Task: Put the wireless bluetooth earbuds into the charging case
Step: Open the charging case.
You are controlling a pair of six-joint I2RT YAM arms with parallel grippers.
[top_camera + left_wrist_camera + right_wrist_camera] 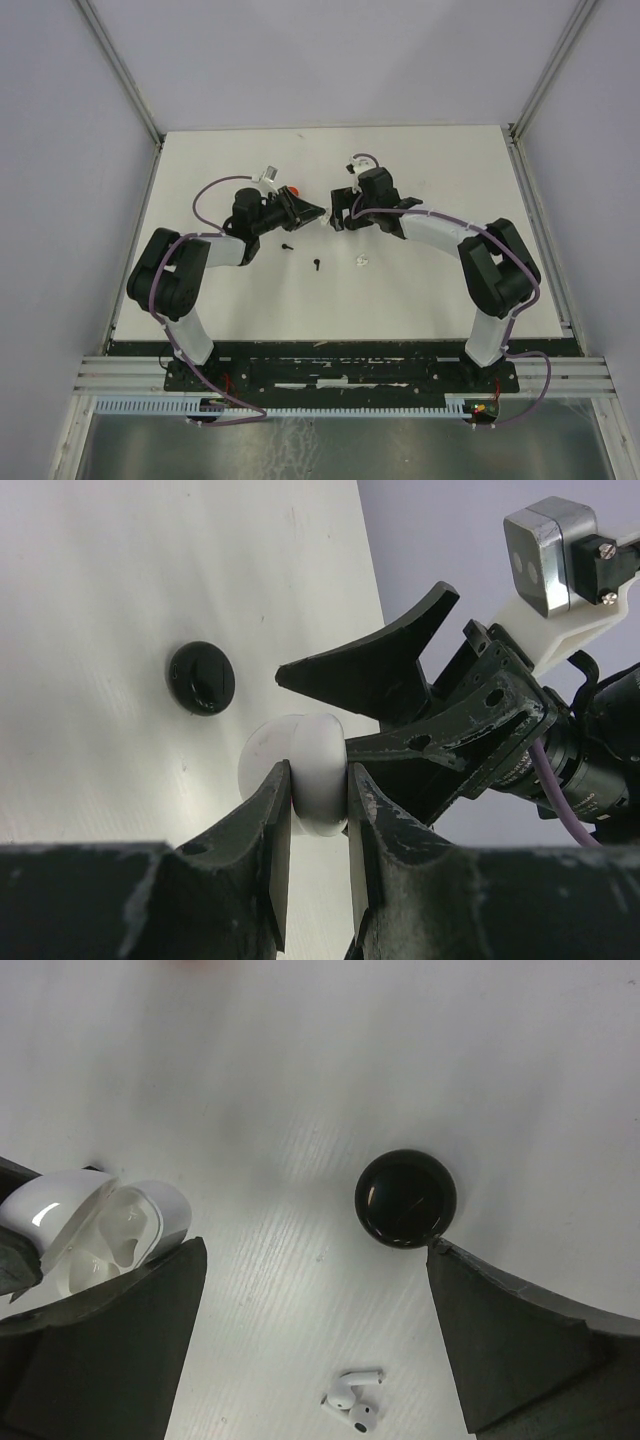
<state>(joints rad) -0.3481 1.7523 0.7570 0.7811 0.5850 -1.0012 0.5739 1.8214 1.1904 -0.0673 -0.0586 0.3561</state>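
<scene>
Two arms meet over the middle of the white bench (440, 170). Your left jaws are clamped on the open white charging case (100, 1225). Your right jaws stand wide apart, empty, over a black disc (405, 1198). White earbuds (352, 1410) lie loose near it, black earbuds (316, 265) nearby. Wide jaws closing on such tiny stems may flick them away or grab the disc. Pressing one in could twist the case.
</scene>
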